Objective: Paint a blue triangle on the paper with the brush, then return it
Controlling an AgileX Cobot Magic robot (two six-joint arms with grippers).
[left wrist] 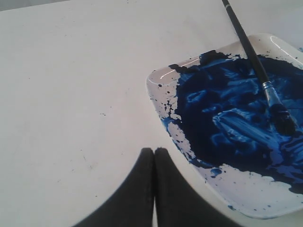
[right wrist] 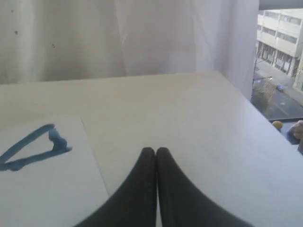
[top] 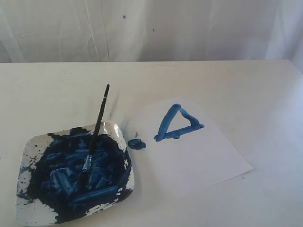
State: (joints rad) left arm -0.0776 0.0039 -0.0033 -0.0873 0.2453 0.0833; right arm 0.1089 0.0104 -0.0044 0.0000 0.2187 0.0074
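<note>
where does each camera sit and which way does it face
Exterior view: raised, facing down across the table to a curtain; shows plate, brush, paper, blue triangle; no robot parts.
Left wrist view: above the table, facing down past shut left fingers at plate and brush.
Right wrist view: low, facing across the table past shut right fingers toward a window.
Shared: exterior and left wrist, plate and brush; exterior and right wrist, blue triangle.

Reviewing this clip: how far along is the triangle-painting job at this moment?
Done: the blue triangle is a closed outline on the paper, and the brush lies on the paint-smeared plate, bristles in the paint. In hand: nothing; the left pincer and right pincer are both shut, empty and clear of the brush. Left: apparently nothing; the job looks finished.
</note>
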